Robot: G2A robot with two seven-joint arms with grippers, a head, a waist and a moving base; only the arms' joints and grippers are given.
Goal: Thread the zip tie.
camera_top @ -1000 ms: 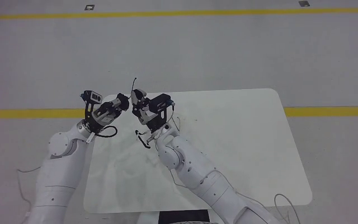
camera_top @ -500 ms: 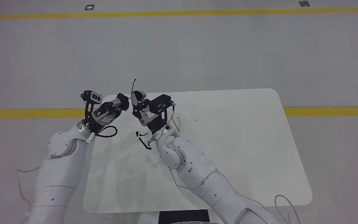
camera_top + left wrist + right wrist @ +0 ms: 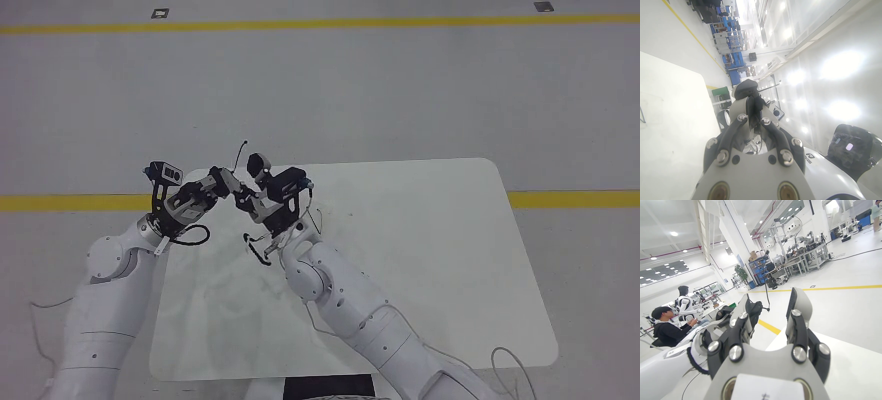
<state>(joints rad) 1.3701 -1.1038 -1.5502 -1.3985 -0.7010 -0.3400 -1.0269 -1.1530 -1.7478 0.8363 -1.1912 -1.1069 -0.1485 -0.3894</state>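
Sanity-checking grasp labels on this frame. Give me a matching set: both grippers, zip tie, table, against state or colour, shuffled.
Things:
1. left gripper
2. right gripper
3. zip tie
4. table

States:
A. white, flat
B. open, nothing between the fingers
C. shut on the strap
D. thin, black, sticking out past closed fingers

Pairs: 1-C, 2-B, 3-D, 4-A
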